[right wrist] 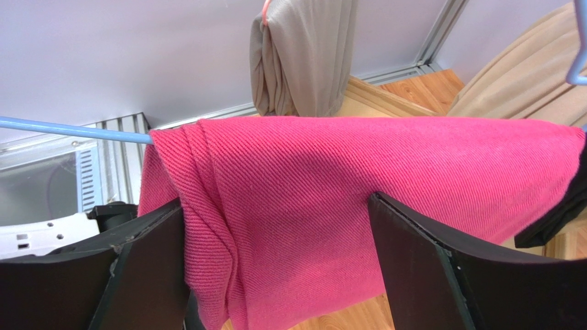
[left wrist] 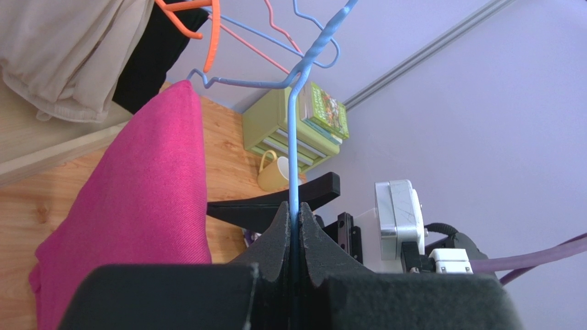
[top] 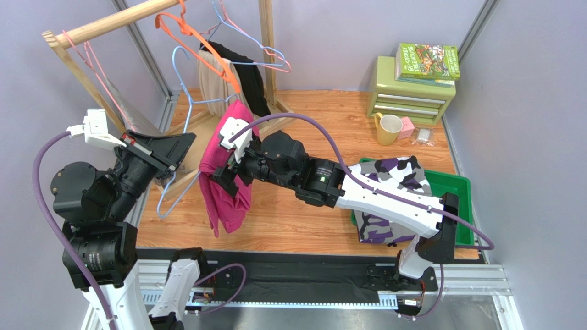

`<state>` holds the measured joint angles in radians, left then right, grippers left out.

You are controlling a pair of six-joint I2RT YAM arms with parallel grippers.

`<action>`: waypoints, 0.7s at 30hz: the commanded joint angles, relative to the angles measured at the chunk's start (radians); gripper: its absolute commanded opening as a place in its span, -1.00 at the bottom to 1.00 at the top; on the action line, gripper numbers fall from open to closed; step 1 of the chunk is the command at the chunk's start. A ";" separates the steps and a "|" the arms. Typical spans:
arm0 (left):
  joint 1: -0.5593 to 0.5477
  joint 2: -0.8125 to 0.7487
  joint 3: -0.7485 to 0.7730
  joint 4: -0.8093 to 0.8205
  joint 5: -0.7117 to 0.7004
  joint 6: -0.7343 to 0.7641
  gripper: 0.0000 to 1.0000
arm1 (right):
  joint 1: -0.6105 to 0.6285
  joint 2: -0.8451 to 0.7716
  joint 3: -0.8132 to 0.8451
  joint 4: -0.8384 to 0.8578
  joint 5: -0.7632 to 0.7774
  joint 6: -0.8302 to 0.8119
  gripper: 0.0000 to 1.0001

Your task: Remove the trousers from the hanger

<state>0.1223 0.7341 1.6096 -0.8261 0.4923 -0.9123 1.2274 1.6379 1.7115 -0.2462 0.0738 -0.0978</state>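
Note:
The plain magenta trousers hang folded over the bar of a blue wire hanger. My left gripper is shut on the hanger's wire; in the left wrist view the blue hanger wire runs straight up from between the closed left gripper, with the magenta trousers to its left. My right gripper is open, its jaws on either side of the hanging cloth. In the right wrist view the magenta trousers fill the gap of the right gripper. The camouflage trousers lie on a green tray.
A wooden rack at the back left carries an orange hanger, a beige garment and a black garment. A green drawer box with books and a yellow mug stand at the back right.

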 commanded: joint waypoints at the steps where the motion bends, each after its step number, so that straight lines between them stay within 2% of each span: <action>1: -0.015 -0.007 0.076 0.194 0.005 0.009 -1.00 | -0.031 0.025 0.068 -0.057 -0.049 0.004 0.80; 6: -0.018 -0.004 0.076 0.196 0.006 0.013 -1.00 | -0.054 0.025 0.066 -0.079 -0.140 0.004 0.81; 11: -0.018 -0.006 0.072 0.200 0.012 0.013 -1.00 | -0.063 0.036 0.077 -0.093 -0.129 0.006 0.80; 15: -0.023 -0.007 0.072 0.200 0.014 0.018 -1.00 | -0.080 0.040 0.082 -0.107 -0.203 0.007 0.81; 21: -0.023 -0.012 0.070 0.203 0.012 0.010 -1.00 | -0.078 0.079 0.128 -0.113 -0.121 0.088 0.79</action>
<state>0.1043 0.7418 1.6150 -0.8265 0.4923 -0.9085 1.1618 1.6859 1.7855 -0.3367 -0.1036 -0.0731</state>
